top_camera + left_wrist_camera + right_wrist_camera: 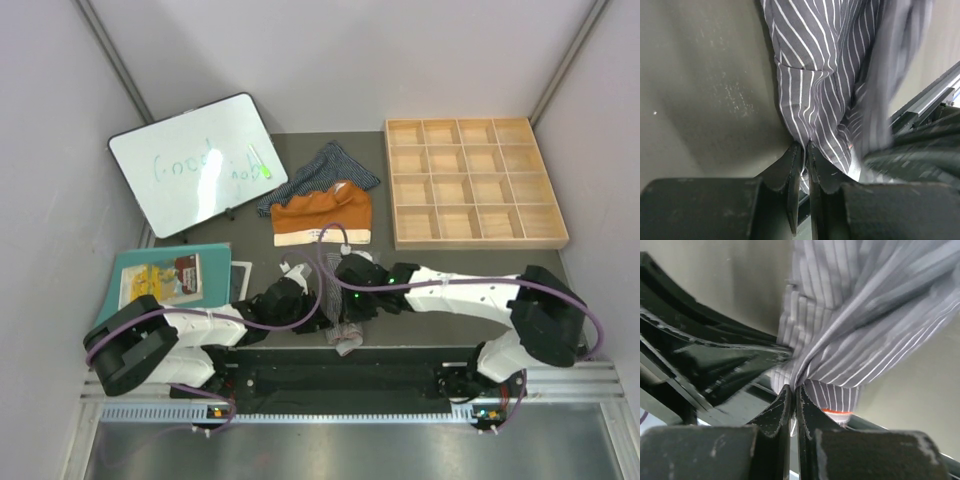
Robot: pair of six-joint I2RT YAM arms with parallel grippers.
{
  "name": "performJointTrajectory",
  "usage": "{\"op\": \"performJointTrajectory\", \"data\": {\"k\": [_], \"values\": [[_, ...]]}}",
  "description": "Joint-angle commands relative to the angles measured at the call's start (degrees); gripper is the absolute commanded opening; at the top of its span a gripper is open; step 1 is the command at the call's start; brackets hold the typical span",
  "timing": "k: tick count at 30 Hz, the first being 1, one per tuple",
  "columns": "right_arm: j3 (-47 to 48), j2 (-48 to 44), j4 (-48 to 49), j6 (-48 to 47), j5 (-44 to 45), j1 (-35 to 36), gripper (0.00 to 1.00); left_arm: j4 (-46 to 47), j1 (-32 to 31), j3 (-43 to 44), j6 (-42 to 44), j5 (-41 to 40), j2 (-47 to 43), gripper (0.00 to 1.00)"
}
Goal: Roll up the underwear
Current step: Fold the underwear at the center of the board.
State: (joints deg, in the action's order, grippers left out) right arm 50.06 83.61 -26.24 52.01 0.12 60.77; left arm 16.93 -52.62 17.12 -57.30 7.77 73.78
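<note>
The grey pinstriped underwear (pixel 344 336) hangs bunched between both grippers near the table's front edge. My left gripper (pixel 805 146) is shut on a fold of this cloth (pixel 810 75); in the top view the left gripper (pixel 308 296) sits just left of the bundle. My right gripper (pixel 792 388) is shut on a gathered pinch of the same striped cloth (pixel 875 325), and from above the right gripper (pixel 346 290) is close beside the left one. The rust-orange pair (pixel 322 213) lies flat behind them, overlapping the dark navy striped pair (pixel 325 168).
A whiteboard (pixel 195 160) leans at the back left. A wooden compartment tray (pixel 472 182) stands at the back right. A teal book (pixel 160 280) and a small white tablet (pixel 241 280) lie by the left arm. The metal rail (pixel 340 380) runs along the front.
</note>
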Motion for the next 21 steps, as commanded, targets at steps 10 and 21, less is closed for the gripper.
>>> {"op": "performJointTrajectory", "data": {"k": [10, 21], "values": [[7.2, 9.4, 3.2, -0.7, -2.2, 5.1, 0.00, 2.6, -0.2, 0.0, 0.4, -2.3, -1.5, 0.15], [6.8, 6.1, 3.6, -2.0, -4.6, 5.1, 0.30, -3.5, -0.1, 1.0, 1.0, -4.3, -7.2, 0.32]]}}
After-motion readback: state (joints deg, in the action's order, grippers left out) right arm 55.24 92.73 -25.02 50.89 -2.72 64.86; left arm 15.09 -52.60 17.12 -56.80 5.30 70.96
